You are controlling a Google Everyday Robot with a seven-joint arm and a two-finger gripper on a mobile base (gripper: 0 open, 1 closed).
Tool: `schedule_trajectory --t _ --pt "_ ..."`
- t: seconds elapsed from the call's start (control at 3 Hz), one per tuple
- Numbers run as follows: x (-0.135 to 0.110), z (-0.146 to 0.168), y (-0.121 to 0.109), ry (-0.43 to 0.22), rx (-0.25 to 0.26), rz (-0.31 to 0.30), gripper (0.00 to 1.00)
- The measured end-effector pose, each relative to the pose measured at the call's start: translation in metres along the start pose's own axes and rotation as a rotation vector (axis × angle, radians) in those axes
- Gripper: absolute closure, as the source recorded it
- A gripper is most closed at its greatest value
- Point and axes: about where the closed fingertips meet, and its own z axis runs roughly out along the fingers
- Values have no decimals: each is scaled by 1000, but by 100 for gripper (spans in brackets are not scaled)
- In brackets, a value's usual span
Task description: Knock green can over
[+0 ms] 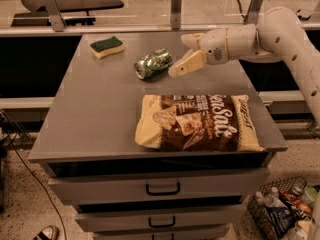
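The green can lies on its side on the grey table top, its silver end facing front-left. My gripper hangs just right of the can, coming in from the right on the white arm. One cream finger points down-left toward the can and ends very close to it; the other finger sits higher and further back. The jaws are spread apart and hold nothing.
A yellow sponge with a green top lies at the back left of the table. A large brown and cream chip bag lies at the front right. Drawers are below the top. A basket of bottles stands on the floor at right.
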Motion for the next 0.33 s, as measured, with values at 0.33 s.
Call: schedule_trajectory --t 0.33 --pt "-3 -4 2 3 -12 -9 0"
